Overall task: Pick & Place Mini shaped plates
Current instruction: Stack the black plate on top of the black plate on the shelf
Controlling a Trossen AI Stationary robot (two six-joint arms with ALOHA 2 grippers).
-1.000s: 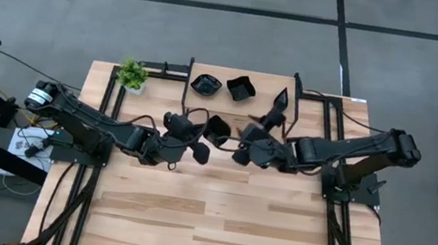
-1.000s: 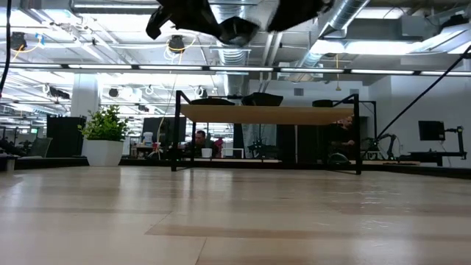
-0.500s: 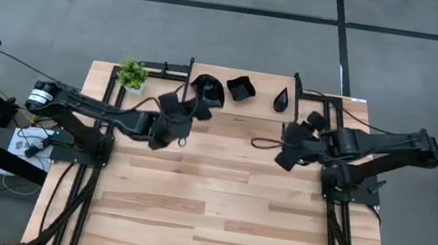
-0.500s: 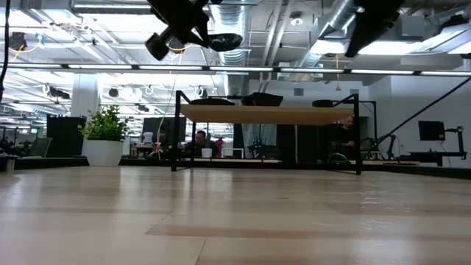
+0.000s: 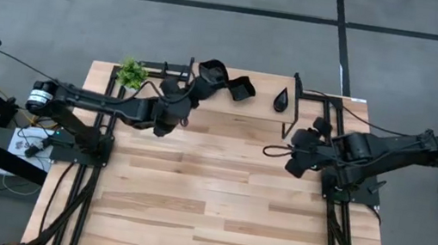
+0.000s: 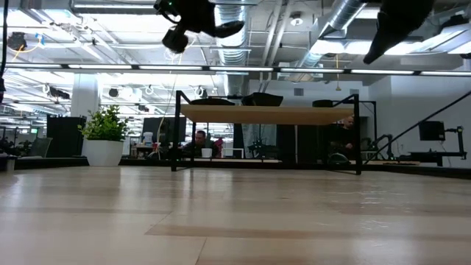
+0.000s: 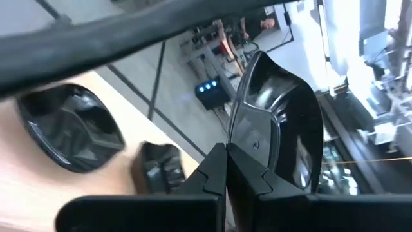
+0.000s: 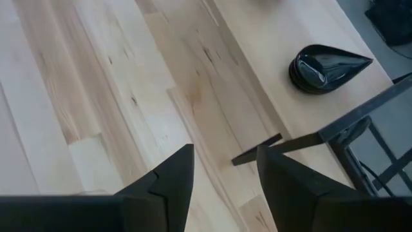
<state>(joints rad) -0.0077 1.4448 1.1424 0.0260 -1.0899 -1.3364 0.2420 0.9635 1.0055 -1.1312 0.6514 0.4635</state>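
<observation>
Left end effector (image 7: 226, 169) grips a glossy black plate (image 7: 277, 122) above the bench's far edge; right end effector (image 8: 224, 169) hangs open, empty.

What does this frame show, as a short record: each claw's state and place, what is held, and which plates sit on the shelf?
left claw: shut on a glossy black plate, raised over the shelf's left end
right claw: open, empty, over bare table near the right edge
square plate: on the shelf, middle
teardrop plates: stacked on the shelf, right end
potted plant: table's far left corner
people: seated figures in the room behind, low view
</observation>
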